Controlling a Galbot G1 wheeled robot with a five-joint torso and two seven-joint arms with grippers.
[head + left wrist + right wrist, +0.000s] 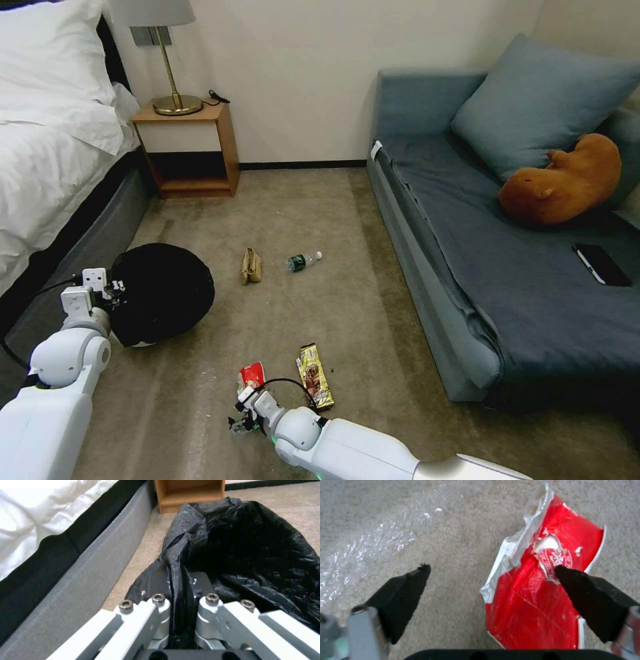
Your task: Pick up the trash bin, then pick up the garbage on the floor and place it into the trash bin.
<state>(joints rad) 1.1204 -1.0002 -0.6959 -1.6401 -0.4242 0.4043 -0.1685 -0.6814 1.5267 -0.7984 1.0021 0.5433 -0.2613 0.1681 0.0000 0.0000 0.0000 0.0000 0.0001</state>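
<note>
Nearest to the robot, the right gripper (241, 423) hangs low over the floor (373, 307) with its fingers spread wide, just at the near edge of the red snack wrapper (252, 375). The right wrist view gives what the head view cannot: one black fingertip (576, 580) stands over the red snack wrapper (546, 597), the other fingertip over bare carpet beside it, and I cannot tell if they touch anything. Just beside the red snack wrapper, on the sofa's side, lies the yellow-brown snack wrapper (315, 375). Farther from the red snack wrapper, toward the bed (53, 133), the trash bin (160, 293) is tilted, and the left gripper (110, 288) is at its rim. The left wrist view shows this grip closely: the fingers are closed narrow on the black bag (246, 545) at the rim. Beyond the red snack wrapper, toward the wall, lie the crumpled paper bag (251, 266) and, near it, the small bottle (303, 261).
</note>
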